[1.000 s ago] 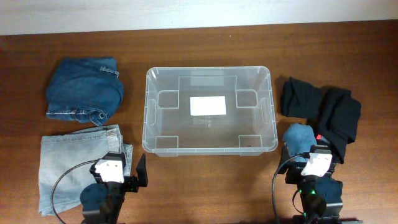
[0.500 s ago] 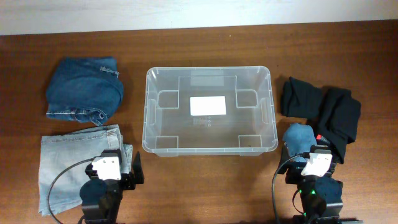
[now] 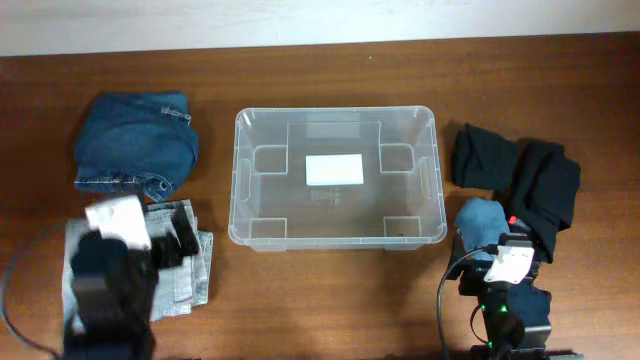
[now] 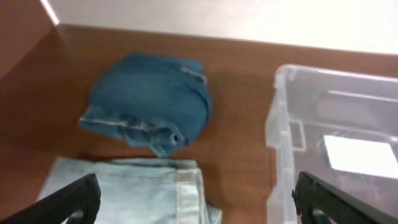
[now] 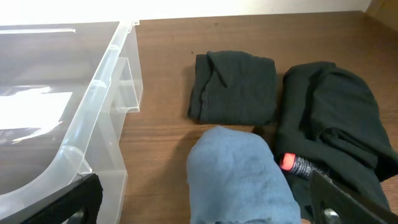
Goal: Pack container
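Observation:
The clear plastic container (image 3: pixel 238 180) stands mid-table, empty, with a white label on its base. It also shows in the left wrist view (image 4: pixel 281 118) and the right wrist view (image 5: pixel 102 78). My left gripper (image 3: pixel 176 240) is open and empty above folded light-blue jeans (image 3: pixel 190 275), which show between its fingers in the left wrist view (image 4: pixel 137 190). My right gripper (image 3: pixel 503 252) is open and empty over a rolled blue cloth (image 5: pixel 239 177), left of a black garment (image 5: pixel 336 118) with a red tag (image 5: pixel 287 162).
Folded dark-blue jeans (image 3: pixel 135 145) lie at the far left, ahead of my left gripper (image 4: pixel 149 99). A folded black garment (image 3: pixel 485 155) lies right of the container, seen also in the right wrist view (image 5: pixel 233 87). Bare wood lies between the container and each pile.
My left arm has risen and swung left, from over the right edge of the light jeans to farther over them. The right arm has not moved.

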`<state>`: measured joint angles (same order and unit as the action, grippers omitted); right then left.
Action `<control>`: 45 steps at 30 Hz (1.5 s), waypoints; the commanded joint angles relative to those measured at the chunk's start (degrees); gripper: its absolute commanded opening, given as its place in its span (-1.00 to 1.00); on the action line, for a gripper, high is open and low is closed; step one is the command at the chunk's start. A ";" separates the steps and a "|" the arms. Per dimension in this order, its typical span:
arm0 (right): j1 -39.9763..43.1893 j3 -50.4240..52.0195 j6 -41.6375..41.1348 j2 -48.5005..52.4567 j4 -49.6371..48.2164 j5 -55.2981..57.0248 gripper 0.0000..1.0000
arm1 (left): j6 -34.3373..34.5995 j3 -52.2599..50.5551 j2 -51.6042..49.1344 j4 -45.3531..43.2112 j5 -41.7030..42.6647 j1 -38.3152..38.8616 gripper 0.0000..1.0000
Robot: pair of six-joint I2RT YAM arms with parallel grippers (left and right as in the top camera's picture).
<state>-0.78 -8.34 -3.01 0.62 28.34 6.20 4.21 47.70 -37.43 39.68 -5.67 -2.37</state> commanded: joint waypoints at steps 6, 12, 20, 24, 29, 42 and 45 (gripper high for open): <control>0.42 0.42 -0.22 -0.42 0.09 0.50 0.97 | 0.17 33.81 -36.57 15.17 5.27 -4.00 1.00; 0.42 0.42 -0.22 -0.42 0.09 0.50 0.97 | -2.23 43.43 -46.16 21.35 5.51 -9.86 1.00; 0.42 0.42 -0.22 -0.42 0.09 0.50 0.97 | -2.14 43.54 -52.37 16.55 22.69 -34.97 1.00; 0.42 0.42 -0.22 -0.42 0.09 0.50 0.97 | -5.38 43.54 -60.89 12.31 33.55 -42.80 0.99; 0.42 0.42 -0.22 -0.42 0.09 0.50 0.97 | -7.30 43.54 -73.35 5.51 41.94 -43.50 0.99; 0.42 0.42 -0.22 -0.42 0.11 0.50 0.97 | -5.46 43.54 -91.71 -10.80 48.35 -39.15 0.99; 0.42 0.42 -0.22 -0.42 0.09 0.50 0.97 | -4.83 43.54 -93.94 -12.24 48.33 -36.59 1.00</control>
<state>-0.78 -8.34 -3.03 0.62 28.32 6.20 -1.50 90.76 -128.95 27.94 40.88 -41.25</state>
